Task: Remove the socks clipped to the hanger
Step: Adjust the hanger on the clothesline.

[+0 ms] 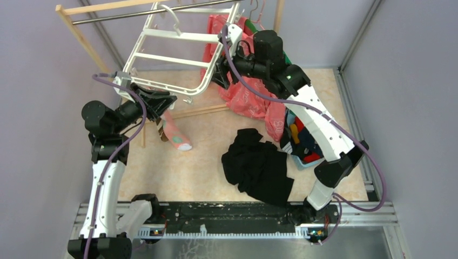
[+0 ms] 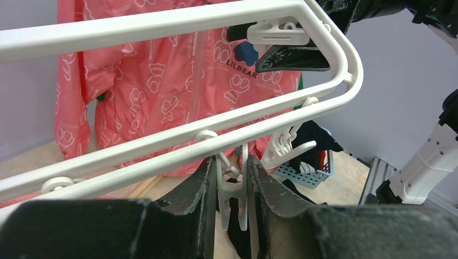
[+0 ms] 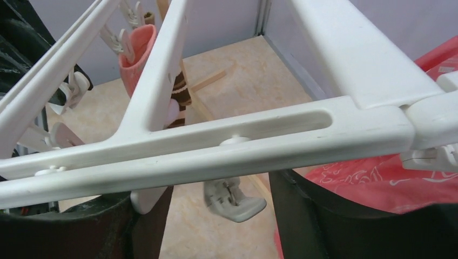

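Left gripper [image 2: 231,181] clenched on a white clip [image 2: 226,190] under the hanger [image 1: 178,35] near edge. Pink sock [image 1: 176,135] hangs just beside and below, long axis down. Right gripper [image 3: 216,216] spread, straddling the hanger's right corner bar, gripping nothing. Left arm is nearer the sock.

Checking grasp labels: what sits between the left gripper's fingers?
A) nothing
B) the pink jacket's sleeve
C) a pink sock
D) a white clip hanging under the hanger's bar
D: in the left wrist view, the left gripper has its fingers pressed against both sides of a white clip dangling from the hanger.
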Available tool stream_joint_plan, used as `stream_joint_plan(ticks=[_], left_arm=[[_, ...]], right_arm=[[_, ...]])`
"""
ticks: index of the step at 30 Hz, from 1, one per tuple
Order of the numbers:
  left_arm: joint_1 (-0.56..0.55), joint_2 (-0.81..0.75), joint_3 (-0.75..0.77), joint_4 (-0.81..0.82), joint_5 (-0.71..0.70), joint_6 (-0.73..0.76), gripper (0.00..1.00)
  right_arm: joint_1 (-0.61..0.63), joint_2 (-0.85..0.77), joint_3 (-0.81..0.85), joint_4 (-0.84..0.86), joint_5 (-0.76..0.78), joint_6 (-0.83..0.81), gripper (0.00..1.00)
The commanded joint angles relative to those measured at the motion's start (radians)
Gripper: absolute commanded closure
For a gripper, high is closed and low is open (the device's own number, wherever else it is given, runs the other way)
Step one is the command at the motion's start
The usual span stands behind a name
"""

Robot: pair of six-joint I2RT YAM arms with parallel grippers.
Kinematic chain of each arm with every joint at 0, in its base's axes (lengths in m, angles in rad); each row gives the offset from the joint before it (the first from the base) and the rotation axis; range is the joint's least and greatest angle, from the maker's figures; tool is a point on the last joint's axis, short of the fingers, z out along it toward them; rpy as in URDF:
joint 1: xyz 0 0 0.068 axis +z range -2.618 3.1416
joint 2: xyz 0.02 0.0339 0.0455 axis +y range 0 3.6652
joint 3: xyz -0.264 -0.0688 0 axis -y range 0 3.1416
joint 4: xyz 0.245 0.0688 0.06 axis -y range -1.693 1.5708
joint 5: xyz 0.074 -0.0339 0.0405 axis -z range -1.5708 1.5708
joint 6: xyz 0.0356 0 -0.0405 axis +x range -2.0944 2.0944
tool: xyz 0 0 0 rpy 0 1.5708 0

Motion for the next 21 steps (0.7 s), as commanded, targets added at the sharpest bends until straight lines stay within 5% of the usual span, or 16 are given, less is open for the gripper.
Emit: stream_joint_plan(ticks=[1,7,14,21], left_arm=[[-0.005,-0.022,-0.025,-0.007,0.072,-0.022,0.72],[-0.004,-0.021,-0.014,-0.035,0.045,-0.012,0.71],[-0.005,-0.021,-0.013,-0.039,0.038,-0.013,0.71],[-0.005,-0.02,-0.015,-0.038,0.035,-0.012,0.71]], right_arm=[[0.001,-0.002,0.038,0.087,-0.021,0.016,0.4],[0.001,-0.036,-0.034,0.102,-0.154,-0.009,0.48],[0.001,-0.116,-0.16,0.127,-0.186,-0.077,0.28],[0.001,-0.117,-0.141,0.126,-0.243,-0.105,0.26]])
